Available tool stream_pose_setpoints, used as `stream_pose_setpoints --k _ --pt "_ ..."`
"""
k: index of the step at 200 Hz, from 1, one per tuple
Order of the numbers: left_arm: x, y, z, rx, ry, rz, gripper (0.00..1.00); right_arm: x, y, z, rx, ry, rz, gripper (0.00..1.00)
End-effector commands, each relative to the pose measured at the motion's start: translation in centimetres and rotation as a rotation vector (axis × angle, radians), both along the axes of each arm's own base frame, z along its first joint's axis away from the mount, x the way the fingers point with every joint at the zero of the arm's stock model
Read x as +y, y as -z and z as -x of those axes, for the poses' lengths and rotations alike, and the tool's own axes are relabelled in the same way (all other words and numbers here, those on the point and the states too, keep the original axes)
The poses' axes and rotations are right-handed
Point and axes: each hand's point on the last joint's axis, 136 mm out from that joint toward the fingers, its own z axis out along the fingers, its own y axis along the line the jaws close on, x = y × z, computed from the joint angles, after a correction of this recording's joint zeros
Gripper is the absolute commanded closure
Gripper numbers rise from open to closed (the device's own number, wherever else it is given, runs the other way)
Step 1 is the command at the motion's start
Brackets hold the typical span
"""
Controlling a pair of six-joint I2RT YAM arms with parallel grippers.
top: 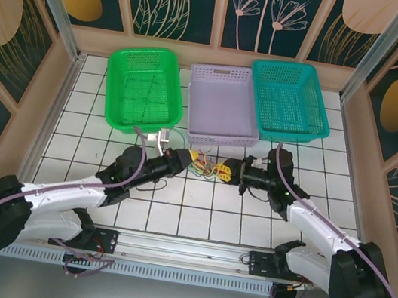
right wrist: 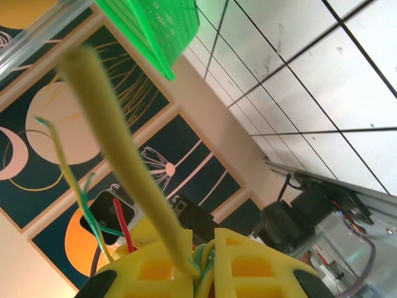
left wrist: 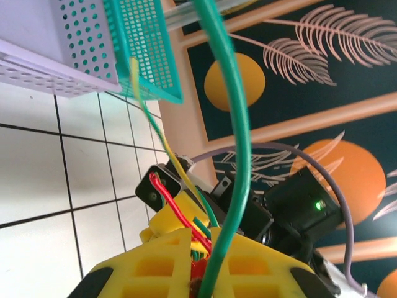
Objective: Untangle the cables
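A green perforated plastic basket [top: 145, 88], lilac perforated basket [top: 225, 104] and teal perforated basket [top: 291, 99] line the white tiled surface [top: 173, 213]. Between left tool [top: 188, 156] and right tool [top: 233, 173] stretch thin coloured cables [top: 207, 169], both tools clamped tight on them. The wrist views reveal green and yellow strands pinched.

Three baskets [top: 144, 90], one left tool [top: 190, 160], one right tool [top: 228, 173], one tangle of cables [top: 208, 170]

White arms [top: 62, 191] with black joints, lilac cables [left wrist: 273, 145], yellow jaws
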Motion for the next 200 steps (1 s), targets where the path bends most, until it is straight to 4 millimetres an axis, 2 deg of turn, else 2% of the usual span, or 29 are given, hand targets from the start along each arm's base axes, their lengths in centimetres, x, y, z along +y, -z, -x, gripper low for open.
stream_pose_setpoints --k 1,34,48,69,91,124,155,181,200 --pt "6.5 -7.7 -3.6 -0.267 -0.341 0.144 1.00 -5.0 8.4 0.4 0.309 0.207 0.211 1.00" --pt "6.3 -7.0 -4.1 -0.228 -0.347 0.146 1.00 -5.7 7.4 -1.3 0.196 0.215 0.301 1.00" --pt "6.6 -5.9 -4.5 -0.179 -0.376 0.137 1.00 -6.5 7.1 -1.9 0.137 0.211 0.405 1.00" --pt "6.9 -4.4 -5.0 -0.117 -0.406 0.077 1.00 -7.5 6.2 -2.8 0.077 0.259 0.445 1.00" --pt "8.3 -0.7 -5.7 0.028 -0.490 -0.109 1.00 -9.1 5.9 -3.3 0.042 0.288 0.514 1.00" --pt "10.8 2.3 -5.4 0.164 -0.595 -0.250 1.00 -11.0 5.6 -3.9 -0.032 0.269 0.667 1.00" --pt "10.2 3.6 -5.1 0.234 -0.566 -0.234 1.00 -10.9 5.7 -4.3 -0.069 0.240 0.687 1.00" --pt "8.3 3.6 -5.2 0.265 -0.498 -0.170 1.00 -9.3 5.5 -5.0 -0.123 0.170 0.671 1.00" --pt "7.8 4.2 -5.1 0.312 -0.479 -0.190 0.85 -8.9 5.0 -5.7 -0.200 0.126 0.723 1.00"
